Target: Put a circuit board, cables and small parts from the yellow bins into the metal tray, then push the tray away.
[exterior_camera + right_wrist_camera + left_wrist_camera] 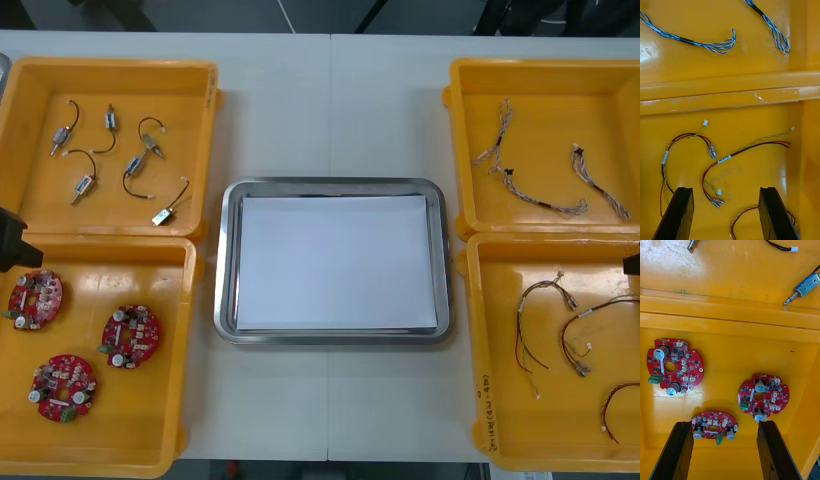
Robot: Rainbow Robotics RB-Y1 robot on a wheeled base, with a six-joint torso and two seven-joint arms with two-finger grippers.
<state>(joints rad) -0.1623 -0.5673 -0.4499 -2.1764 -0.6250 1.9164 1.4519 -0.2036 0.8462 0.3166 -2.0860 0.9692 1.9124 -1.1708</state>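
The tray (228, 262) sits at the middle of the desk (330, 100). At the left edge, the far left bin (180, 110) holds parts (82, 184); the near left bin (150, 400) holds three boards (130, 336). At the right edge, the far right bin (550, 110) and near right bin (500, 400) each hold cables (545, 207).

Left end effector (9, 243) cut by the front-view edge, just a black corner. Right end effector (632, 264) a mere sliver. Near-right yellow bin (472, 350) cropped at side; writing on its wall too small to read. Red and yellow cable (747, 210) runs partly behind a finger (777, 217). Small metal part (692, 243) cut by the frame edge.
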